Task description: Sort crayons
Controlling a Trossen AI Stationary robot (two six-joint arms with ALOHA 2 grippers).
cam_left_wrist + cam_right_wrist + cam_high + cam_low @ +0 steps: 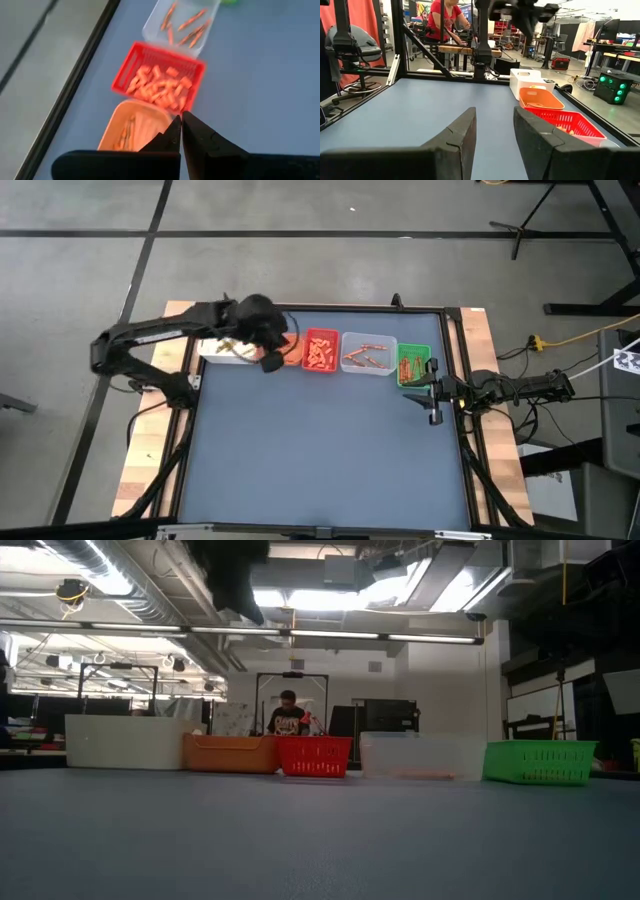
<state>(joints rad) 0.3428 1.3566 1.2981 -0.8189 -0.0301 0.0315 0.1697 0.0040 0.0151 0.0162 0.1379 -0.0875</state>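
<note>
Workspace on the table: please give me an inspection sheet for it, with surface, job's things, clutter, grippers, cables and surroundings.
Surface: blue-grey table top, bare in front of the bins.
Job's things: crayons lie in the red bin; more in the clear bin, green bin and orange bin. The white bin stands at the row's end.
Clutter: nothing seen.
Grippers: left gripper shut, above the orange bin, whether it pinches a crayon cannot be told; right gripper open, empty, waiting by the green bin.
Cables: yellow cable on the floor.
Surroundings: a person at a bench behind the table.
</note>
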